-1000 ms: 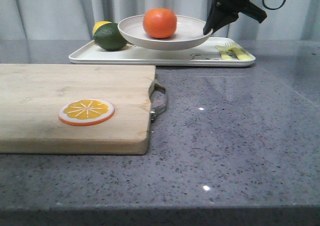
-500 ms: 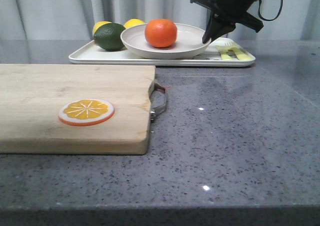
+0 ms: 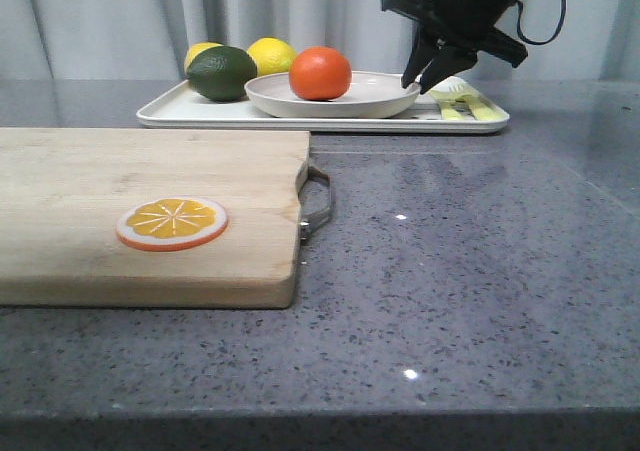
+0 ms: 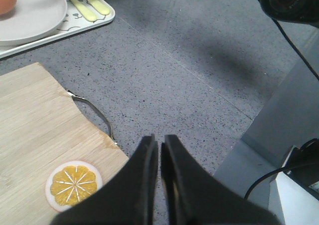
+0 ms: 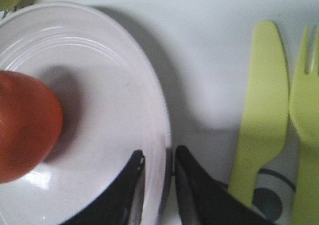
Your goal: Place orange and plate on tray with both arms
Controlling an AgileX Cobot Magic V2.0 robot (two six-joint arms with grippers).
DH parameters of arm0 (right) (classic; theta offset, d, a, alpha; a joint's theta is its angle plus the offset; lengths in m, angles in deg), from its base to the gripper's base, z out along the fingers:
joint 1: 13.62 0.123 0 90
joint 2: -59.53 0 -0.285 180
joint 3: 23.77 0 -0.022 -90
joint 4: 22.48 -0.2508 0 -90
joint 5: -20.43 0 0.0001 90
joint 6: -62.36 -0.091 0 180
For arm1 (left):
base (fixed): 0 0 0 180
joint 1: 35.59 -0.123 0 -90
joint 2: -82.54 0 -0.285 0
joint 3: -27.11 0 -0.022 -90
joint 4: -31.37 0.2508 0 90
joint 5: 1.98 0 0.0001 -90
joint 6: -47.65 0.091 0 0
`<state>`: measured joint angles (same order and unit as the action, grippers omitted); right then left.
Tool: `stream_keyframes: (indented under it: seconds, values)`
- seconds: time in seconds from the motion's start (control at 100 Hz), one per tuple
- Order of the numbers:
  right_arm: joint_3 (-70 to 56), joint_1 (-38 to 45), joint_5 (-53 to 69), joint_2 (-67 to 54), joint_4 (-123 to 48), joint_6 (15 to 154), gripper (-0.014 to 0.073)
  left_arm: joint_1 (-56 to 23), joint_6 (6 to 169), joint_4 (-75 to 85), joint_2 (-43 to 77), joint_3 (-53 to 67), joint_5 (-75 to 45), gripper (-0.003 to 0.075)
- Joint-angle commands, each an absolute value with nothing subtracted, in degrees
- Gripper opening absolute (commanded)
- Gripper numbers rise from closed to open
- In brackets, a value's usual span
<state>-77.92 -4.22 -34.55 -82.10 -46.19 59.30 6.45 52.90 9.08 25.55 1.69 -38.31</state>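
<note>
Plate [image 3: 332, 94] carrying the orange [image 3: 320, 73] has come down onto the tray [image 3: 300, 119] since a second ago. Right gripper [image 3: 424, 79], at the plate's 3 o'clock rim, straddles it, fingers parted slightly. Left gripper [image 4: 160, 152] pressed together, holding nothing. Placement appears complete

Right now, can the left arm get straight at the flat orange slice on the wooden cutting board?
Probably yes. The left gripper hangs shut above the board's near edge, with the flat orange slice lying bare on the wooden cutting board beside it; nothing covers it. The gripper would need to open first.
</note>
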Motion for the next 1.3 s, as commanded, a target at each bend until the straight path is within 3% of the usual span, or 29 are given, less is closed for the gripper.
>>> stream_keyframes:
  seconds: [0.0,0.32,0.62,1.29]
  values:
    - [-79.9,-4.4,-33.1,-77.9,-47.1,59.5,0.0253,6.4,52.5,7.6,25.8,3.1,-35.2,0.0007]
    - [-79.9,-4.4,-39.8,-73.3,-42.1,59.6,0.0239,6.4,52.5,7.6,25.8,3.1,-35.2,0.0007]
    - [-79.8,-4.3,-49.2,-68.7,-40.7,63.0,-0.0078,6.4,52.5,7.6,25.8,3.1,-34.7,0.0007]
    - [-79.7,-2.8,-55.4,-52.9,-39.8,67.6,-0.0074,6.4,52.5,7.6,26.0,3.0,-32.7,0.0006]
